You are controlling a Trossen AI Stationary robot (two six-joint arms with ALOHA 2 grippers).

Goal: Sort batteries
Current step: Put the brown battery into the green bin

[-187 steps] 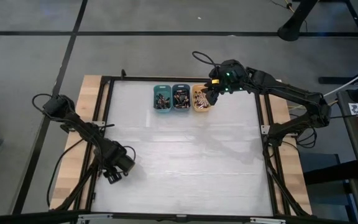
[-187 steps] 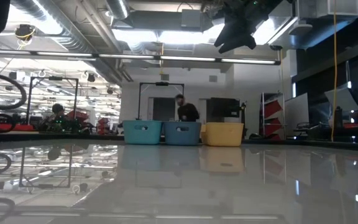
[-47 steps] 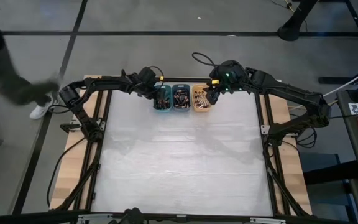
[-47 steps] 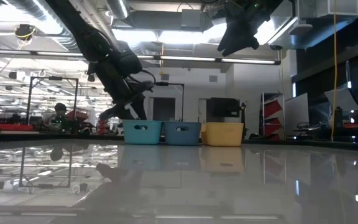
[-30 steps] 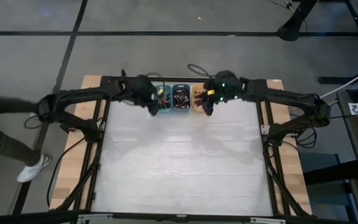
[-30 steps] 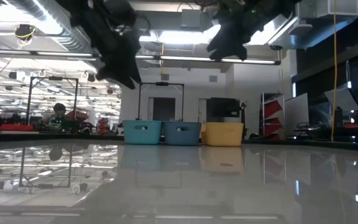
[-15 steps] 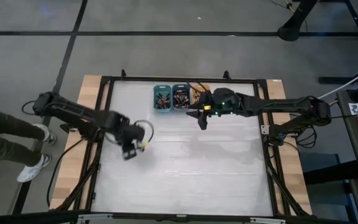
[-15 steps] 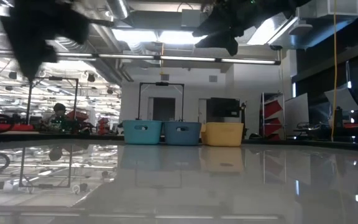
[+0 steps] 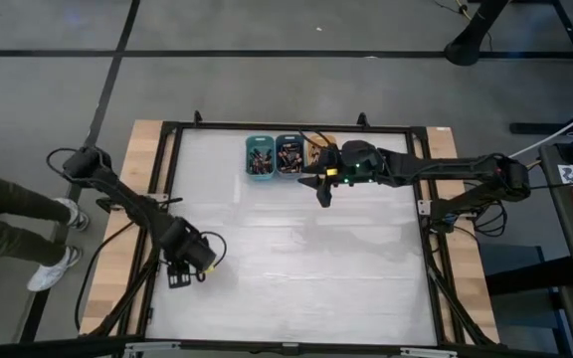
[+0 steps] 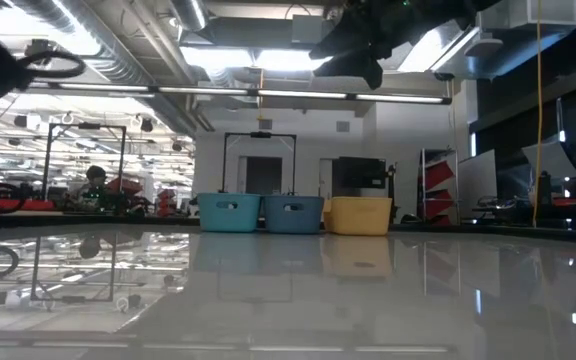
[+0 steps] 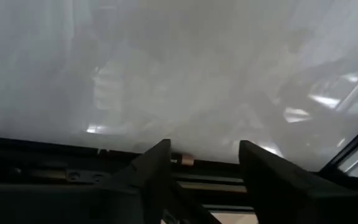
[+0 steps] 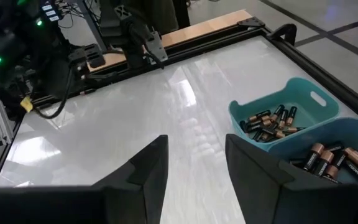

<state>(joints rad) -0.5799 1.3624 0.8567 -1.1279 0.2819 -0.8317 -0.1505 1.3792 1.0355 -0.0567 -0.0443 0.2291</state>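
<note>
Batteries (image 12: 272,119) in bins | right claw (image 12: 194,163) beside (apart, empty)

Glossy white tabletop (image 9: 296,249), wood edges (image 9: 119,249), smooth plastic bins (image 12: 288,115).

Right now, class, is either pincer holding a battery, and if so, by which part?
Nothing is held. The left pincer stands open over the table's near left edge, and the right pincer stands open near the blue and yellow bins; both gaps are empty.
</note>
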